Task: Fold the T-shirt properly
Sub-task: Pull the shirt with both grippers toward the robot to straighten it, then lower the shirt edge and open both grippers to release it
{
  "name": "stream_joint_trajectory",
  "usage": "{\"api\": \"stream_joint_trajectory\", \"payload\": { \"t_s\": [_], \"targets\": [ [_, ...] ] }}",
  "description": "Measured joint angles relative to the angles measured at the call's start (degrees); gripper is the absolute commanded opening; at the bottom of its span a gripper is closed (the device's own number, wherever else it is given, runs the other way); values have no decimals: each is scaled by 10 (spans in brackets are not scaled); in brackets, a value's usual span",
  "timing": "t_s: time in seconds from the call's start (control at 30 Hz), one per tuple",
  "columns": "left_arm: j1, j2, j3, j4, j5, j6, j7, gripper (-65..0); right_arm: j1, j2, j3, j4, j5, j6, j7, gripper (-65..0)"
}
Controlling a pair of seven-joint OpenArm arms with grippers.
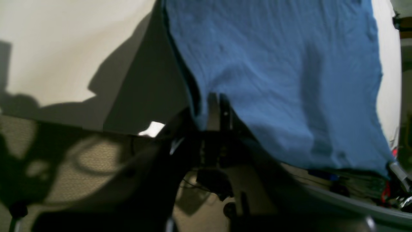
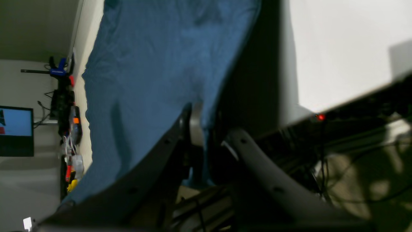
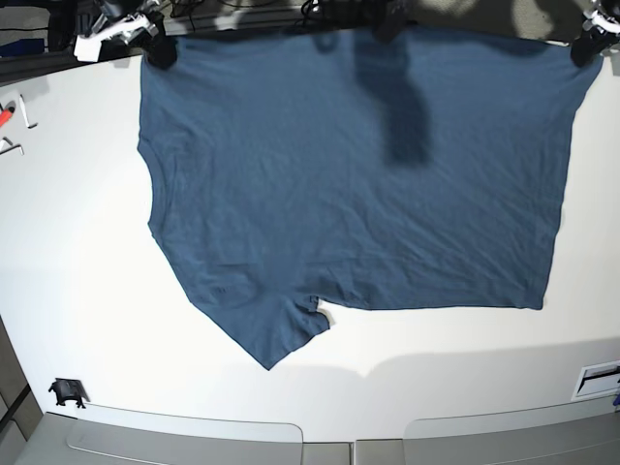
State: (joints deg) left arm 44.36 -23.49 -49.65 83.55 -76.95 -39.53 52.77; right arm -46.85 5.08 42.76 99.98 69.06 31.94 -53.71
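The T-shirt [image 3: 349, 184] is lying spread across the white table [image 3: 77, 320], its top edge along the table's far edge and one sleeve pointing toward the near edge. The left gripper [image 1: 215, 108] is pinching the cloth at the shirt's far corner, fingers [image 1: 212, 109] pressed together on the fabric. The right gripper [image 2: 196, 129] is doing the same at the other far corner, fingers [image 2: 195, 127] clamped tight on blue cloth.

**Around the white table**

A white table [image 3: 77, 291] fills the base view. A small black clip-like object [image 3: 66, 391] sits near its lower left corner, and a red marker [image 3: 5, 113] lies at the left edge. A monitor [image 2: 16, 129] glows blue in the right wrist view.
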Motion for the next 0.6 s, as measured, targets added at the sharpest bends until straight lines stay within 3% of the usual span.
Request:
{"api": "stream_joint_trajectory", "payload": {
  "t_s": [0.23,0.33,0.5,0.6],
  "targets": [
    [-30,0,0,1,2,0,-9,-650,39,0,1,9,-3,13,13,-650],
    [-61,0,1,1,17,0,-13,-650,94,2,-17,9,-64,13,23,-650],
    [-115,1,2,1,83,0,-32,-650,168,3,-101,9,-205,10,82,-650],
    [-133,-2,12,1,129,0,-63,-650,202,2,-153,9,-293,-19,122,-650]
  ]
}}
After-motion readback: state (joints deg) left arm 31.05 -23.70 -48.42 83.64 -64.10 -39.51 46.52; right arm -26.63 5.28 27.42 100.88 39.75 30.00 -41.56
